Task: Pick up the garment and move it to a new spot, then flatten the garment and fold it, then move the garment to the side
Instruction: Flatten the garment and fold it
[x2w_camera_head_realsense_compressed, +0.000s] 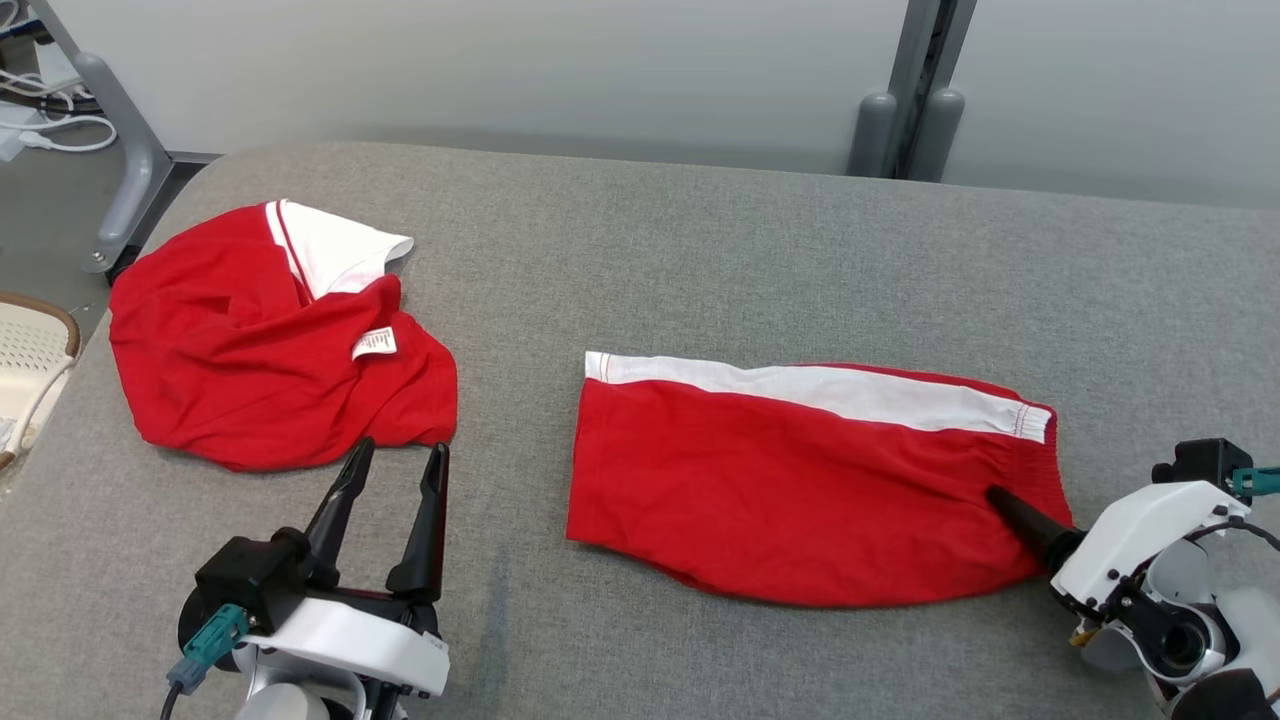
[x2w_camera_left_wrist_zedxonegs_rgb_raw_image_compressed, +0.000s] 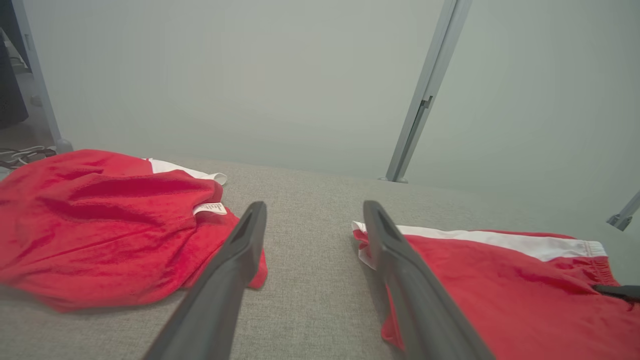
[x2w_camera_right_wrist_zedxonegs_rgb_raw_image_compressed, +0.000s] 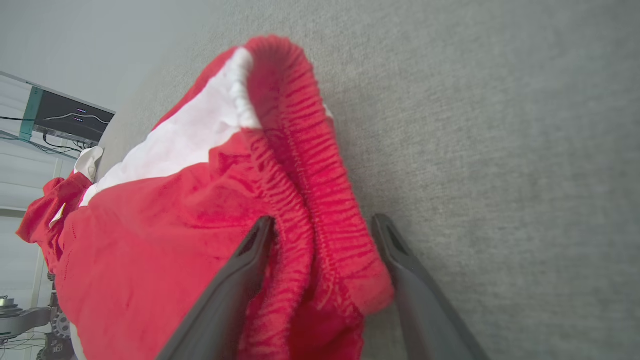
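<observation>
Left gripper (x2w_camera_head_realsense_compressed: 400, 448): near table edge, fingers spread, holding nothing, tips just short of the red heap.
Right gripper (x2w_camera_right_wrist_zedxonegs_rgb_raw_image_compressed: 322, 219): fingers spread, one on either side of the waistband (x2w_camera_right_wrist_zedxonegs_rgb_raw_image_compressed: 300, 150), not pinched on it.
Shorts (x2w_camera_head_realsense_compressed: 800, 490): red, lying flat right of the table's middle, white stripe (x2w_camera_head_realsense_compressed: 820, 388) along the far edge, waistband to the robot's right.
Red heap (x2w_camera_head_realsense_compressed: 250, 370): crumpled red-and-white cloth with a white label (x2w_camera_head_realsense_compressed: 374, 343), far left, apart from the shorts.
Table (x2w_camera_head_realsense_compressed: 700, 260): grey fabric top.
Wall (x2w_camera_head_realsense_compressed: 500, 60): pale, behind the table.

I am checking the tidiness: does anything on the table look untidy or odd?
Yes: the red garment at the left lies crumpled in a heap, label showing, while the red shorts lie flat and folded.
</observation>
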